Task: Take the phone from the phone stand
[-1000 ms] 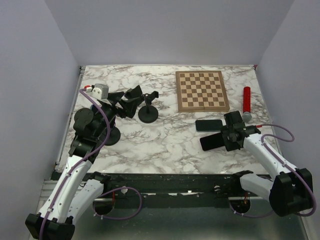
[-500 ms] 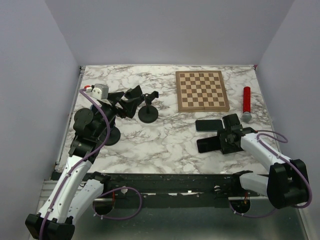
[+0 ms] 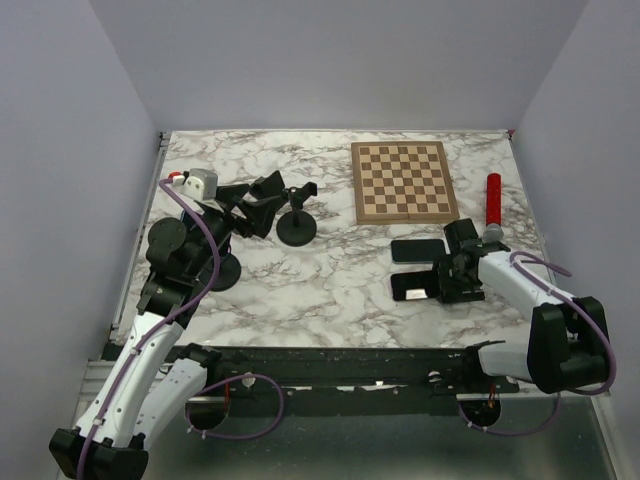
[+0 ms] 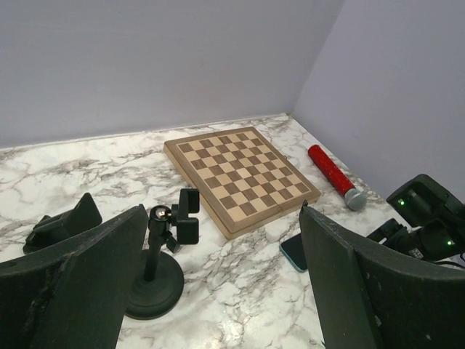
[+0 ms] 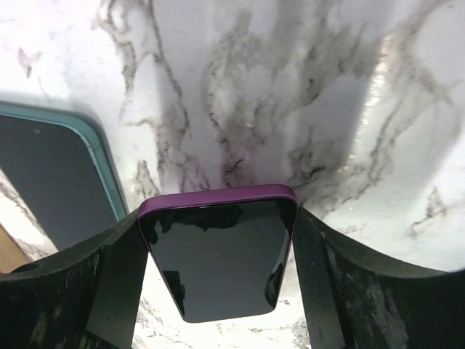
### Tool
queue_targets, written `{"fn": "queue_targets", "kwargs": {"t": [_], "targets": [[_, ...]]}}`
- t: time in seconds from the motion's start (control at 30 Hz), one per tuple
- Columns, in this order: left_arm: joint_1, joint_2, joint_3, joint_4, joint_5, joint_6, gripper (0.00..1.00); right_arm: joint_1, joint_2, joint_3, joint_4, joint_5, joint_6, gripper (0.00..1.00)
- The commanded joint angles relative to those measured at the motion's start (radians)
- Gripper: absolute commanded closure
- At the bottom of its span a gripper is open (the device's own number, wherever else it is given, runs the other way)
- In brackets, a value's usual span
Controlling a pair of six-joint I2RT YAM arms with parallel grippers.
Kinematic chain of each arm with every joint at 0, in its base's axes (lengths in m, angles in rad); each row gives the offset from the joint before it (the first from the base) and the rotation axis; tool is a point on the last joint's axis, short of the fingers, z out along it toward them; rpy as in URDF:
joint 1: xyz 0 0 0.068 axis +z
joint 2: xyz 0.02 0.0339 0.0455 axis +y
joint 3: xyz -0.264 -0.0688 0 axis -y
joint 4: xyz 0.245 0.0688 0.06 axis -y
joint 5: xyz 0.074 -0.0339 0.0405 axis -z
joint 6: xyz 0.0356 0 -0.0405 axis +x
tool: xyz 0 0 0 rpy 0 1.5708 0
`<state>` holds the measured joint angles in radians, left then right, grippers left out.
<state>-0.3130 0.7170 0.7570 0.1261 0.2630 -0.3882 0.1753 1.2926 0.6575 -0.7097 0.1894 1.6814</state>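
The phone (image 5: 218, 258) in its purple case sits between the fingers of my right gripper (image 5: 218, 240), screen dark. Both fingers (image 5: 109, 283) press against its long edges, so I am clamped on it. In the overhead view it lies nearly flat and low over the marble table (image 3: 330, 280), near the front right part of it. I cannot tell whether its underside touches the surface. It is off the phone stand (image 3: 296, 215) and well apart from it: the stand is upright on its round black base left of centre, and the phone is over to the right.

Just beside my right fingers, on the far side, a second phone with a teal rim (image 3: 417, 250) lies flat on the marble, apart from the one I hold. My right wrist camera catches only its corner at the left edge.

Beyond that the chessboard (image 3: 404, 182) lies flat toward the back of the table, and a red microphone (image 3: 492, 205) rests to its right, grey head pointing toward me.

My left gripper (image 3: 268, 203) is spread wide and holds nothing. It hangs just to the left of the stand, not touching it. Through its wrist camera the two black fingers (image 4: 73, 276) frame the scene — the stand's small clamp head stands on its post between them, with the chessboard and the microphone behind.
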Motion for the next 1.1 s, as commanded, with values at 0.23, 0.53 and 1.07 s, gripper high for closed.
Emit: {"fn": "queue_targets", "kwargs": {"t": [0.23,0.53,1.07], "targets": [[-0.011,-0.01,0.007,0.008,0.008,0.011,0.07,-0.006,-0.043,0.047,-0.159,0.071,0.039,0.96],[-0.015,-0.008,0.007,0.007,0.01,0.012,0.07,-0.007,0.073,0.117,-0.098,0.053,0.047,0.91],[-0.021,-0.008,0.008,0.004,0.01,0.015,0.07,-0.009,0.102,0.144,-0.138,0.101,0.05,0.69]]}}
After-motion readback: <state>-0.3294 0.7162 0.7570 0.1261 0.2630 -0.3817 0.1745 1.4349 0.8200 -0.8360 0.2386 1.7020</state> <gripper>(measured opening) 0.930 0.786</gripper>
